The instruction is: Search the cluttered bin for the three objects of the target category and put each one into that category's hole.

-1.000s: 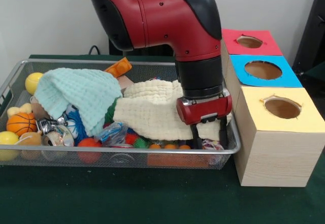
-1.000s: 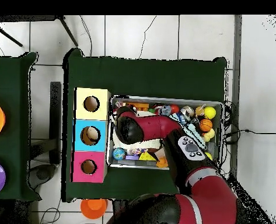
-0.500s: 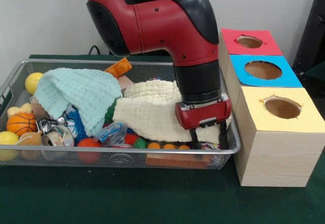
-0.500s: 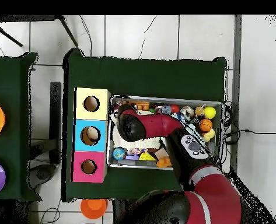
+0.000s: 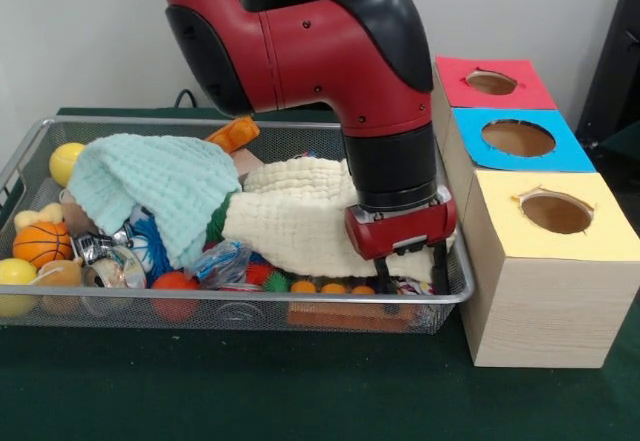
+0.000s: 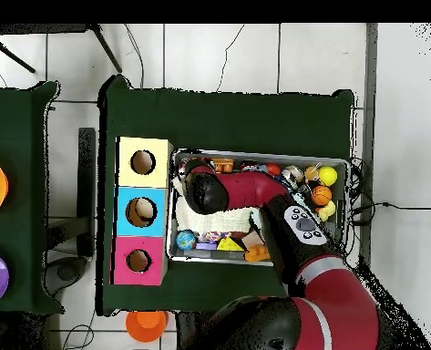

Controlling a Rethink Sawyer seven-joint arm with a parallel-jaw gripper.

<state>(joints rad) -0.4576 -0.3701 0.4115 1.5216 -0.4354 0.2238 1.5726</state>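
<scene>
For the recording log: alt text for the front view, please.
The red and black arm's pincer, open, reaches into the wire mesh bin, at a cream knitted cloth among toys. Beside the bin stand three wooden boxes with red, blue and yellow holed tops.

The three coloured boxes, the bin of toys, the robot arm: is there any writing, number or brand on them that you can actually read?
None can be read.
The boxes: plain pink, blue and yellow tops with holes, no lettering.
The arm: no readable marking in the front view; grey buttons show from overhead, too small to read.
The toys in the wire bin: some printed wrappers, too blurred to read.
</scene>
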